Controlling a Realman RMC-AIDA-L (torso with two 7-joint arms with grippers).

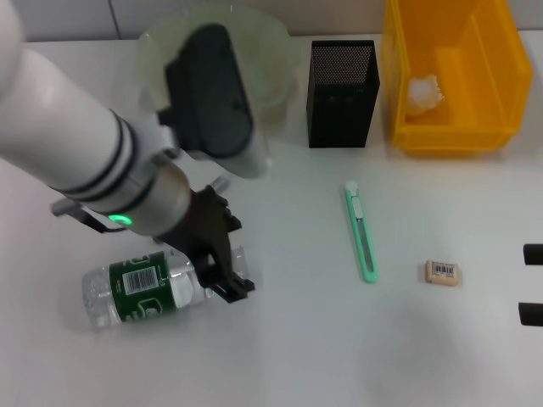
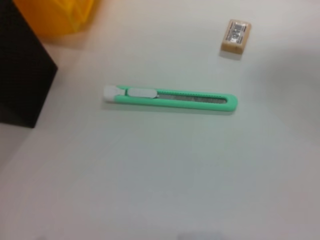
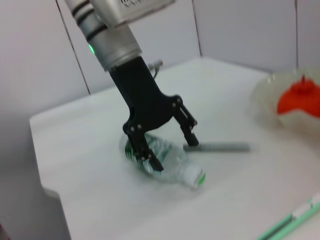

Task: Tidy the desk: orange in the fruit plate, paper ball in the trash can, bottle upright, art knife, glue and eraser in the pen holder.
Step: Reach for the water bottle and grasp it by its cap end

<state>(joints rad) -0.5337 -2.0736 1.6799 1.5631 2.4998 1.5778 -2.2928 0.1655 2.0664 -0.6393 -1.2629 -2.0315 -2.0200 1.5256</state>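
Note:
The clear bottle (image 1: pixel 140 291) with a green label lies on its side at the near left. My left gripper (image 1: pixel 233 254) is open, its jaws above the bottle's neck end (image 3: pixel 172 167). In the fruit plate (image 3: pixel 280 85) sits the orange (image 3: pixel 300 97); my arm hides it in the head view. The green art knife (image 1: pixel 361 233) and the eraser (image 1: pixel 442 272) lie on the table right of centre. The paper ball (image 1: pixel 424 93) rests in the yellow trash can (image 1: pixel 488 85). A thin grey stick (image 3: pixel 215 147) lies beyond the bottle; I cannot tell whether it is the glue. My right gripper (image 1: pixel 532 284) stays open at the right edge.
The black mesh pen holder (image 1: pixel 342 93) stands between the translucent plate (image 1: pixel 280 59) and the yellow bin. The left wrist view shows the knife (image 2: pixel 170 98), the eraser (image 2: pixel 235 36) and a corner of the pen holder (image 2: pixel 22 75).

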